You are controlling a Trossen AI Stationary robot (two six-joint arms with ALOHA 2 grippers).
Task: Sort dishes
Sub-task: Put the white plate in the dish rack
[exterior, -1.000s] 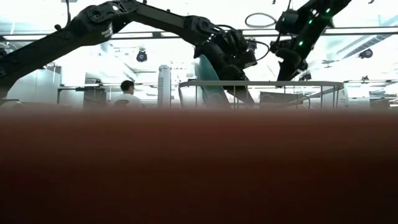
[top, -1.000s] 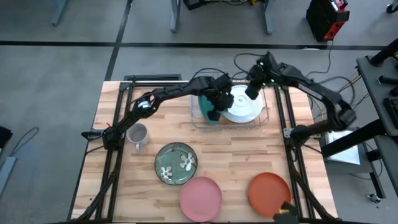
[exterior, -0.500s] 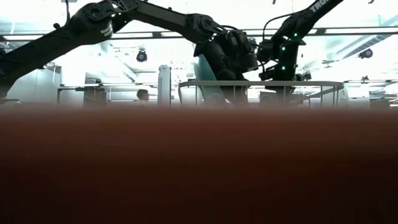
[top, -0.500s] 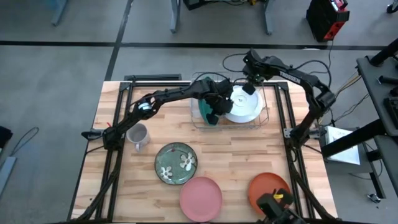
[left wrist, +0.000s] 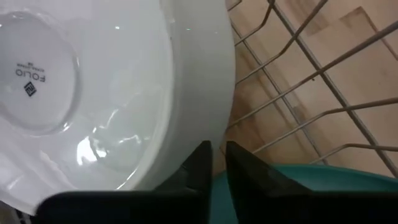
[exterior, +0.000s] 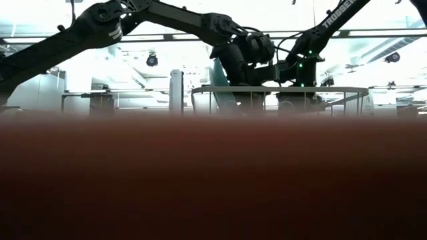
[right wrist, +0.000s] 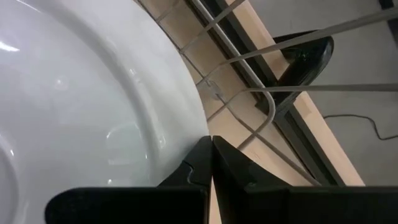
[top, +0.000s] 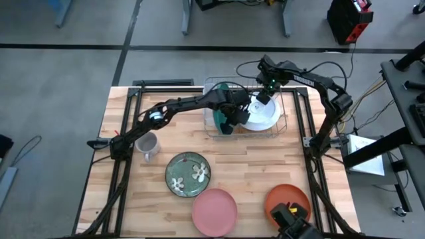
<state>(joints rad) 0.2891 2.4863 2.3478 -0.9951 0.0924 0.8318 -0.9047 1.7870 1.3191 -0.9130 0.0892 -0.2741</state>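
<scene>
The rack [top: 244, 114] is holding the white bowl [top: 261, 114] and the teal plate [top: 223, 121]. The left gripper [top: 229, 120] is next to the teal plate; the right gripper [top: 264, 96] is clamping the bowl's rim.

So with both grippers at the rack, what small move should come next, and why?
Probably the right gripper should ease the white bowl lower into the wire rack. It is shut on the bowl's rim, the bowl leans against the rack wires, and the teal plate stands beside it.
</scene>
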